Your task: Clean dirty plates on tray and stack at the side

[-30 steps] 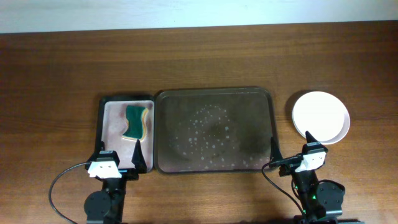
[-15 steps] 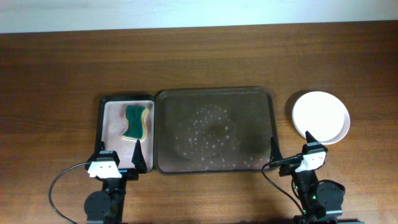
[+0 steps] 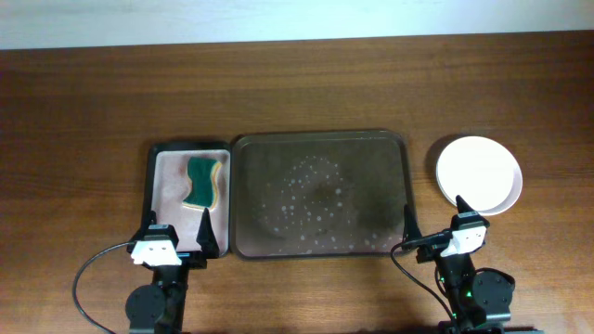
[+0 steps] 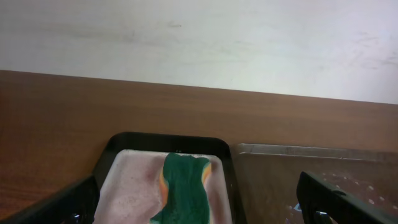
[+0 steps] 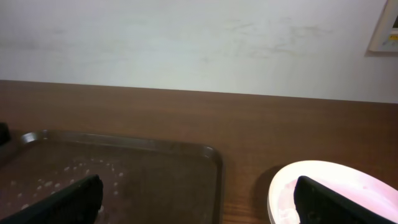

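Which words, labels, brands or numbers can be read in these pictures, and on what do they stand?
None can be read. The brown tray, the white plate, the sponge and its small tray carry no print. A framed thing on the wall, cut off in the right wrist view, is too blurred to read.

No writing, label, brand, number or sign can be read in any view. The large dark brown rectangular tray (image 3: 371,158) carries only pale specks. The pale framed panel (image 5: 387,28) on the wall is cut off and too blurred for lettering.
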